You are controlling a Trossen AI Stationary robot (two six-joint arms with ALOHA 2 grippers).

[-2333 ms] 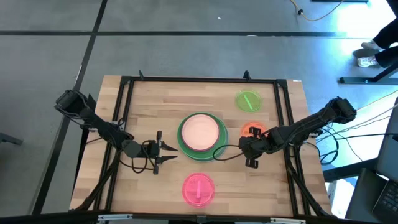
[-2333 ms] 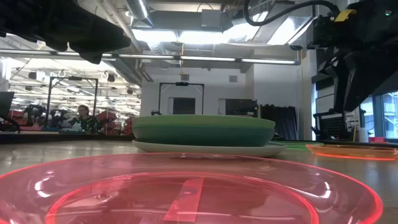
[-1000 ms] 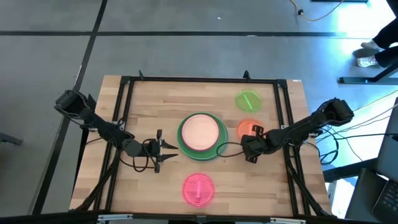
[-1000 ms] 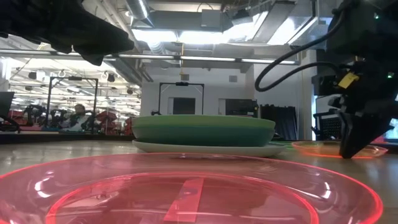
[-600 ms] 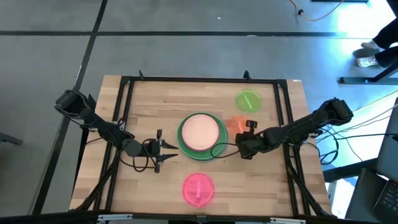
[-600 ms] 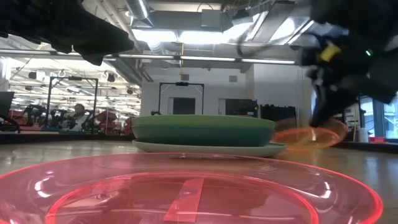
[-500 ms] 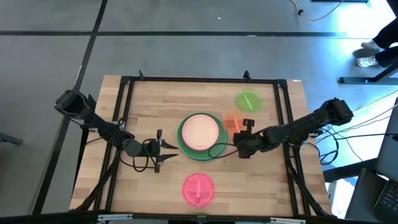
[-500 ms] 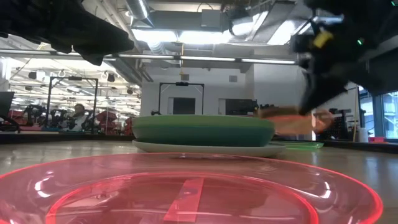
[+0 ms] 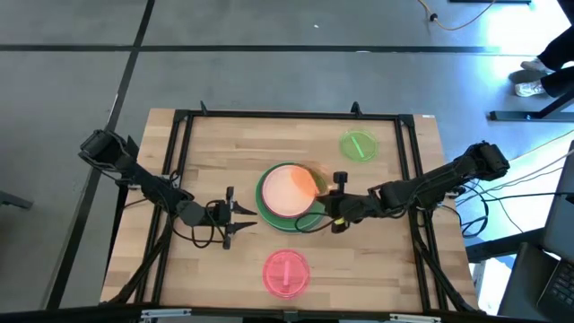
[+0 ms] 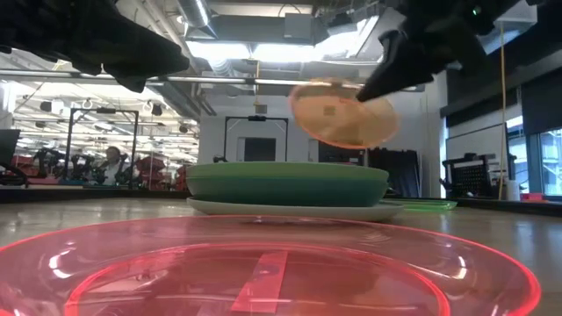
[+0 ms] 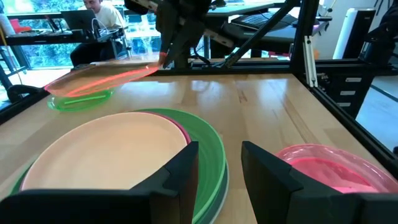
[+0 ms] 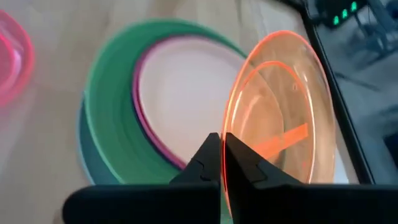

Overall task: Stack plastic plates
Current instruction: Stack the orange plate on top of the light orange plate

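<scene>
A stack of plastic plates [image 9: 289,197] stands mid-table: a peach plate [image 11: 106,149] on top, magenta and green rims [image 12: 112,124] under it, a pale one at the bottom. Above the stack's right side hangs a clear orange plate [image 9: 303,186], with my right gripper [image 9: 334,199] shut on it. A small green plate [image 9: 358,145] lies far right, and a pink plate [image 9: 286,272] lies near the front edge. My left gripper [image 9: 244,218] waits open left of the stack, with nothing between its fingers. My right gripper pinches the orange plate's rim [image 12: 225,163] between its two fingers [image 12: 208,158], on the plate's side toward the table's right. The fingers slant down from the right. The plate is lifted clear and tilted [image 10: 342,114] above the stack.
A black frame [image 9: 269,115] runs along the table's edges. Bare wood lies left of the stack and between the stack and the pink plate. A person [image 11: 102,15] sits in the room beyond the table.
My right gripper has carried the orange plate from the table right of the stack toward the left and up. The plate has left the table, tipped from flat to tilted, and now hangs over the stack's right side.
</scene>
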